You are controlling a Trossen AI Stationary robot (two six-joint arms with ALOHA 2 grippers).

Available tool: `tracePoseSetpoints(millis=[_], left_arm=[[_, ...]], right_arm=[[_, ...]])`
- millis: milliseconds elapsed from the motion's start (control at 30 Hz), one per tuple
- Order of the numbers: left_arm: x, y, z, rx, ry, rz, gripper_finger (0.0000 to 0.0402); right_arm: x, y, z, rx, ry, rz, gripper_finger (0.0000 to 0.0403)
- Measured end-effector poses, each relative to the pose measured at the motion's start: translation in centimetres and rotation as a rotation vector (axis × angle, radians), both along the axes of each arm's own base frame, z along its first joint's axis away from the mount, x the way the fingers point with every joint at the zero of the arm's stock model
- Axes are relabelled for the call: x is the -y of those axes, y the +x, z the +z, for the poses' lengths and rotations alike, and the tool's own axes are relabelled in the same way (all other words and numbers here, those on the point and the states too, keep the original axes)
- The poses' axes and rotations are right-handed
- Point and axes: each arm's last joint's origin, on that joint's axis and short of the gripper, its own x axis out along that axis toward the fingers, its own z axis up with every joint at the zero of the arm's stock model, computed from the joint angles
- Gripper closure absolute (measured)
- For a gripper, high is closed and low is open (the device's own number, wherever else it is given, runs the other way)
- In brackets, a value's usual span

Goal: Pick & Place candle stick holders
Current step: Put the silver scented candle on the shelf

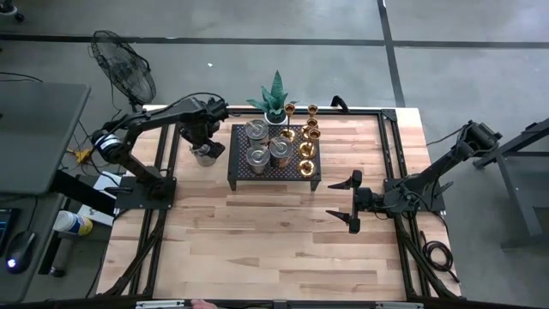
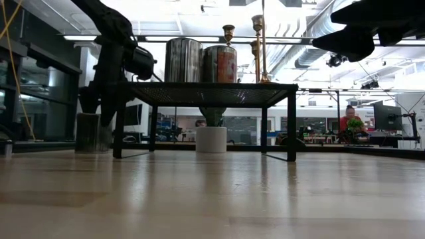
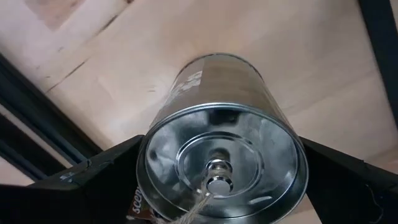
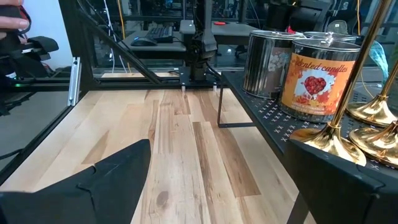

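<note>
Silvery tin holder (image 3: pixel 224 149) between left gripper (image 1: pixel 204 148) fingers.

High view: straight down over the whole worktop (image 1: pixel 257 232) | Low view: level at worktop height, facing the room behind | Left wrist: close above a silvery tin (image 3: pixel 221 149) | Right wrist: low across the boards | All but the left wrist share the black rack (image 1: pixel 274 176).

Upright brass and silvery holders (image 1: pixel 292 146) atop rack (image 1: pixel 240 176)
</note>
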Motion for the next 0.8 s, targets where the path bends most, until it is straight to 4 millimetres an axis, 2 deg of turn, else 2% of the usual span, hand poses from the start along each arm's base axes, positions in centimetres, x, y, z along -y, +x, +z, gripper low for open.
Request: tracePoseSetpoints(millis=[267, 567, 800], left_arm=[[-0.3, 0.3, -1.2, -0.020, -0.070, -0.002, 0.0018], [-0.4, 0.2, -1.3, -0.047, -0.045, -0.032, 0.0019], [0.2, -0.3, -2.6, -0.067, -0.067, -0.034, 0.0018]], right_arm=[[0.0, 0.0, 0.0, 0.000, 0.000, 0.000, 0.0041], [0.0, 0.0, 0.0, 0.000, 0.000, 0.000, 0.0041], [0.0, 0.0, 0.0, 0.000, 0.000, 0.000, 0.0041]])
